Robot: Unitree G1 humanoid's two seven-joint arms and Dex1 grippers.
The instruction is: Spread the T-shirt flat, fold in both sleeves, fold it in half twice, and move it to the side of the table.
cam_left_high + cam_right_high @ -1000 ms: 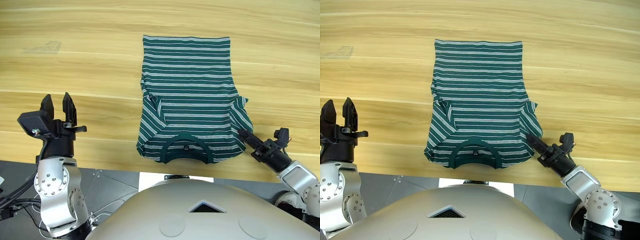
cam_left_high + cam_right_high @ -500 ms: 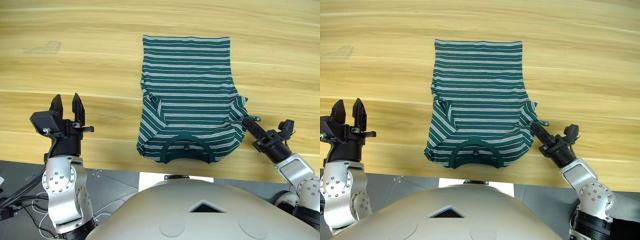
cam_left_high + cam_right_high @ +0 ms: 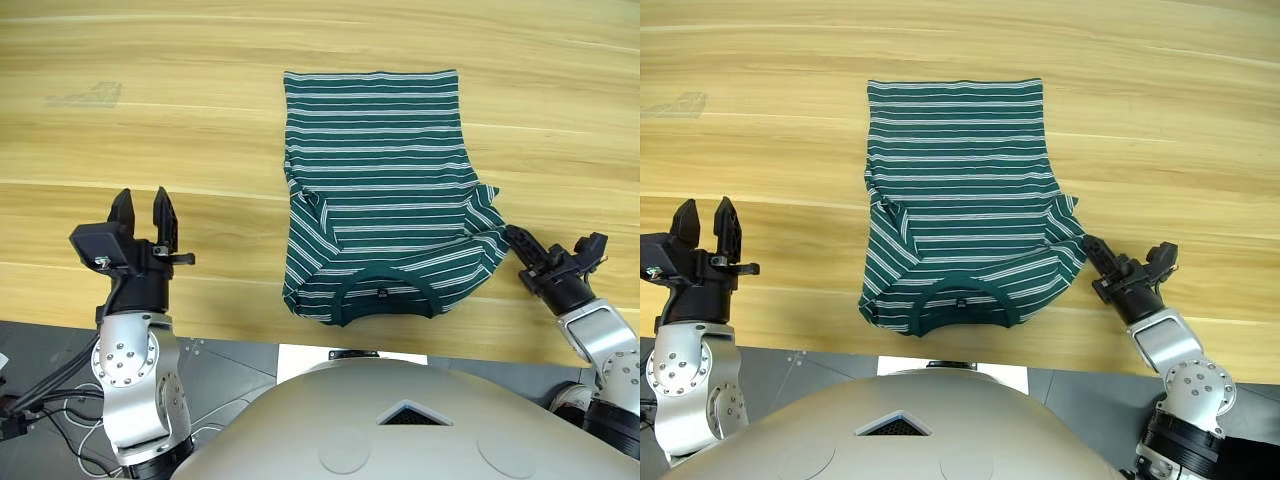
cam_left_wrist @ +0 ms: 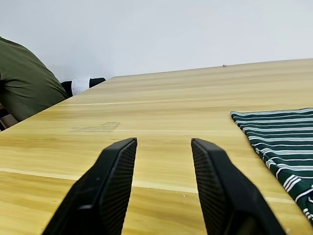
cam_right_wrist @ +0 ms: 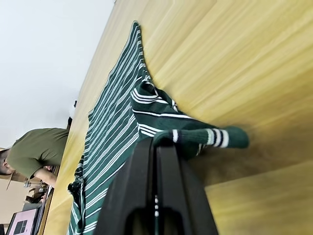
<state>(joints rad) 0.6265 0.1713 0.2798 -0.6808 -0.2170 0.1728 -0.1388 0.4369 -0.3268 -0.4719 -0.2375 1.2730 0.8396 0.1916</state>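
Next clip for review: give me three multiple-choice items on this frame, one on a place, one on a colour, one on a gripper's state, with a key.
1. Where is the left gripper?
A. Over the bare table, left of the T-shirt and apart from it
B. On the collar
C. At the far hem

2. What colour is the T-shirt?
A. Plain red
B. Blue with dots
C. Dark green with white stripes

3. What state is the right gripper in?
A. Wide open above the wood
B. Shut on the T-shirt's right edge
C. Shut on a cup

Key: 1 A, wood lies between its fingers and the cloth; 2 C, the stripes run across the whole shirt; 3 B, the right wrist view shows fabric pinched between closed fingers.
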